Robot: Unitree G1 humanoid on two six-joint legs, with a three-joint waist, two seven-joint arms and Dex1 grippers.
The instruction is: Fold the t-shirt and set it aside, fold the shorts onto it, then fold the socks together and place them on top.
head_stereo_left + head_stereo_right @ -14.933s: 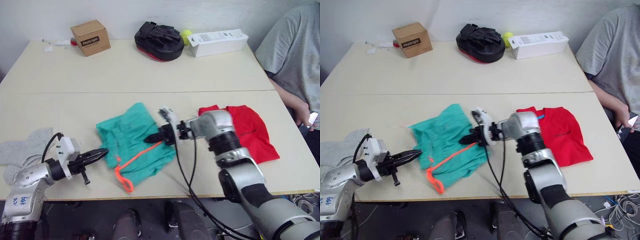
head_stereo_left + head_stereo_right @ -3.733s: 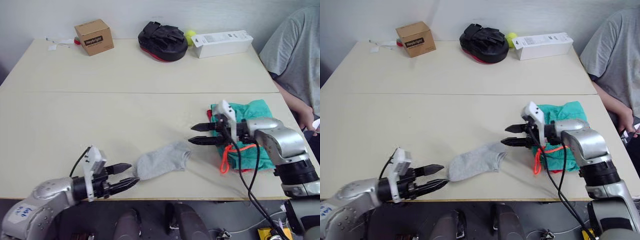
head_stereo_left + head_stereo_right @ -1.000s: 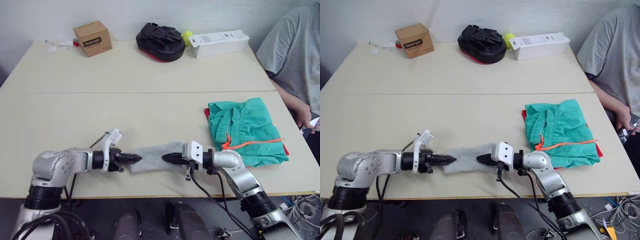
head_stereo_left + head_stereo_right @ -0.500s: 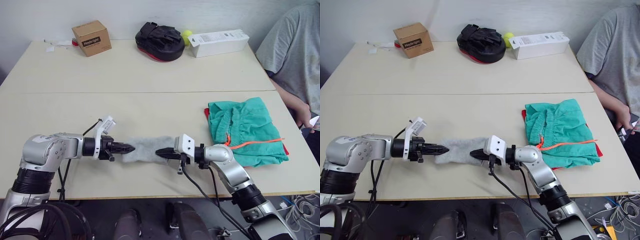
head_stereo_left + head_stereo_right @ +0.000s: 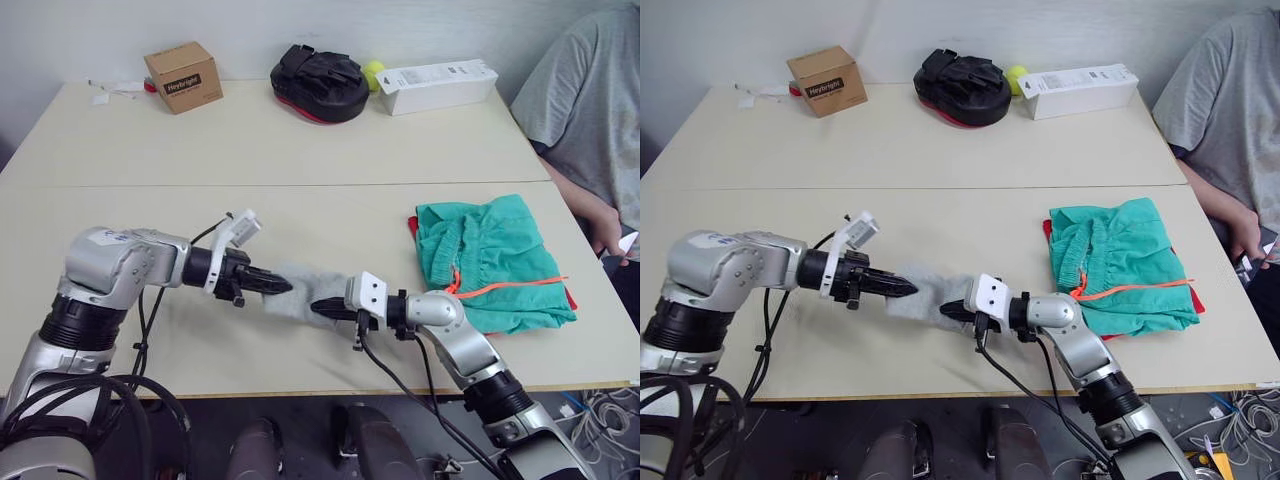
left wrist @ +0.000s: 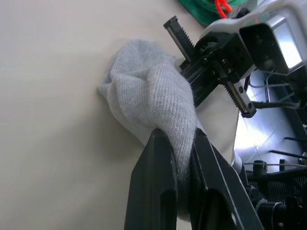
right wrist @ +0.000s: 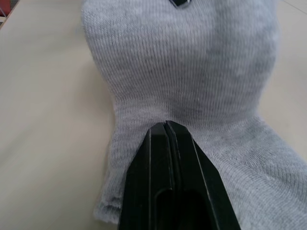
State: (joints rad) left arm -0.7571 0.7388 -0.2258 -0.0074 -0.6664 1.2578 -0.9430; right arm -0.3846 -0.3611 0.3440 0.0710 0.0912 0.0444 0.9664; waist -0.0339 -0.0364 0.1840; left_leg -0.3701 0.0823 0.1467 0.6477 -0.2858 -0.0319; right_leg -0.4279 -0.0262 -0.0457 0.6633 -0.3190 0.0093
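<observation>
Half a second back the socks were lying stretched out long between my two hands; now my left hand has carried its end up and over toward the right, so the grey knit is bunching into a short hump near the front of the desk.

Going from the left: my left hand is pinching one end of the socks, its two fingers pressed together on a fold of knit, lifted a little off the desk and pointing right. Just beside it, my right hand is pointing left and holding the other end down low against the desk, its fingers closed tight on the cloth. The two hands are nearly tip to tip, with the socks doubling over between them along a left-to-right line.

Further right, well apart from both hands, the shorts are lying folded on the t-shirt, which is peeking out red at the pile's edges. My right hand is the nearer one to that pile, so I judge it is the one to carry the bundle across once the fold is laid flat.
</observation>
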